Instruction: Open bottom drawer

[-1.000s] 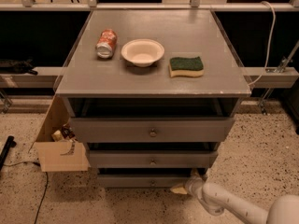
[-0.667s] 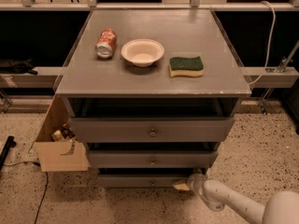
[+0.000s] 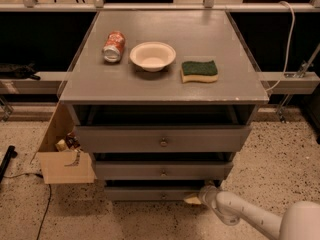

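Claw (image 3: 194, 198) low at right, beside bottom drawer (image 3: 142, 193) (its right end)

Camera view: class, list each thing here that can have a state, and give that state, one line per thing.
bottom drawer: not pulled far out; knob untouched.
middle drawer: not pulled far out.
top drawer: not pulled far out.
pincer: low, at the bottom drawer's right end.
soda can: lying on its side.
bowl: upright, empty.
sponge: flat, green side up.
cardboard box: open at the top, things inside.
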Motion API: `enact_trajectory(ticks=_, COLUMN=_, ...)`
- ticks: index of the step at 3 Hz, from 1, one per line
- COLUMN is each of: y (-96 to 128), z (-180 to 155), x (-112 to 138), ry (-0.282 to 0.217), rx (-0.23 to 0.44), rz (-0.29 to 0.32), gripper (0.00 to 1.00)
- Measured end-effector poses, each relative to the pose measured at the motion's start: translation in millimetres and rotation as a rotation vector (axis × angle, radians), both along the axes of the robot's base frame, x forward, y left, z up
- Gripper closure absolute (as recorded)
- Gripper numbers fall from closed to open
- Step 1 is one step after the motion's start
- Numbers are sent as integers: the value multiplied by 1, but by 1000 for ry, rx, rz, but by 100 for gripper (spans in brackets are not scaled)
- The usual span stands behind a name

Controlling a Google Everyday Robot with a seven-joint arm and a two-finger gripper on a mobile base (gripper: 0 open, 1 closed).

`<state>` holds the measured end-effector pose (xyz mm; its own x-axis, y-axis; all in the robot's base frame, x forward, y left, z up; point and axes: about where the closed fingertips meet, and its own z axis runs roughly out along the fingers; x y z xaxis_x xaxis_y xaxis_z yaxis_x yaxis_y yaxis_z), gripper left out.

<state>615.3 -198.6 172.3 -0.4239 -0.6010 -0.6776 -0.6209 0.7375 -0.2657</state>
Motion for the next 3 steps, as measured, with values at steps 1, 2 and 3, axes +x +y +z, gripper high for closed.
enact_trajectory(ticks=1, y=15, z=4, x=-1, ry=23, rx=-46, rz=114, gripper=0)
enact_trajectory(ticks=2, y=15, z=2, x=-2, ry=29, rx=-57, rz=129, gripper=0)
enact_trajectory(ticks=3, y=15, z=2, x=-2, ry=29, rx=-57, rz=129, gripper=26)
